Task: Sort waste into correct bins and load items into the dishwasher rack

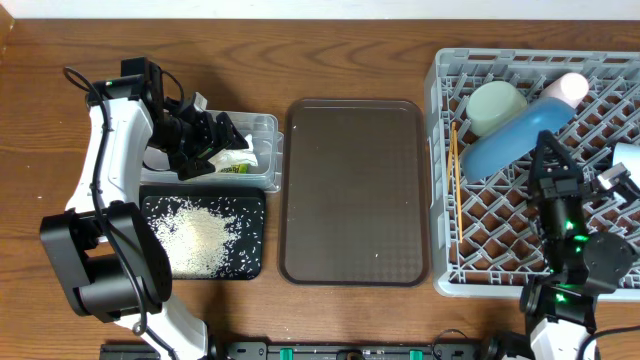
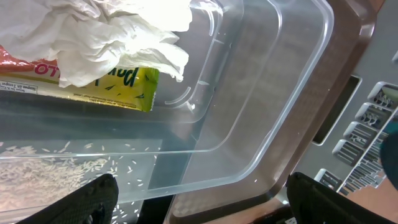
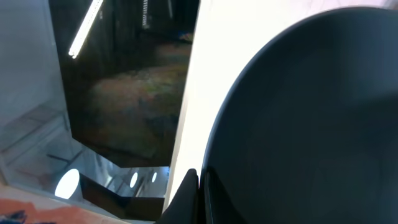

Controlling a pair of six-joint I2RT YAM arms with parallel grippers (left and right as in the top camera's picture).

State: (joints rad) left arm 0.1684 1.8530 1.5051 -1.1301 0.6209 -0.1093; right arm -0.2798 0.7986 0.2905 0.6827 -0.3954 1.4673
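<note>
- My left end effector (image 1: pixel 205 140) hangs wide and empty over the clear tub (image 2: pixel 267 93).
- The crumpled tissue (image 2: pixel 112 37) and the snack wrapper (image 2: pixel 118 87) lie inside that tub.
- I'd lift straight up, so that no finger snags the tissue.

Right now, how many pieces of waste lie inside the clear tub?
2. A crumpled white tissue lies on top, and a yellow-green snack wrapper sits partly under it, both inside the clear tub. The tissue may hide more beneath it.

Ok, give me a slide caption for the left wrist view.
Open left gripper over a clear tub holding a crumpled tissue and a yellow-green wrapper, rice scattered alongside.
</note>
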